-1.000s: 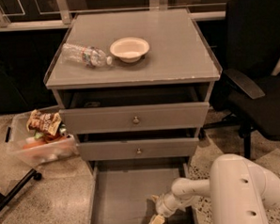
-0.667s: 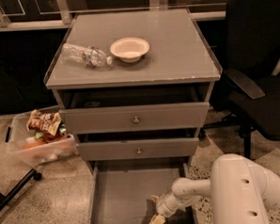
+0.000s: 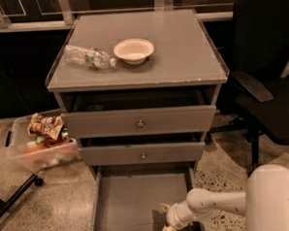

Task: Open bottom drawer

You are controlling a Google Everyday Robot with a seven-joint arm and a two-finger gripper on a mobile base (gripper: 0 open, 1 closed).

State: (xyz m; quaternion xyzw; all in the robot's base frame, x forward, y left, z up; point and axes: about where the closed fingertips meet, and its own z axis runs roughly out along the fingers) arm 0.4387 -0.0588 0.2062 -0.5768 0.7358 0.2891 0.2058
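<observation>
The grey cabinet [image 3: 137,69] has three drawers. The bottom drawer [image 3: 139,200] is pulled far out, and its plain grey tray lies open to view. Its front and knob are cut off by the frame's lower edge. The top drawer front [image 3: 140,121] and the middle drawer front [image 3: 142,154] each stand slightly pulled out, with a small round knob. My gripper [image 3: 165,222] is at the drawer's front right corner, low in the frame, on the end of my white arm [image 3: 222,203].
A plastic bottle [image 3: 88,56] lies on the cabinet top beside a white bowl [image 3: 134,50]. A clear bin with snack bags [image 3: 41,144] sits on the floor to the left. A black office chair [image 3: 264,82] stands to the right.
</observation>
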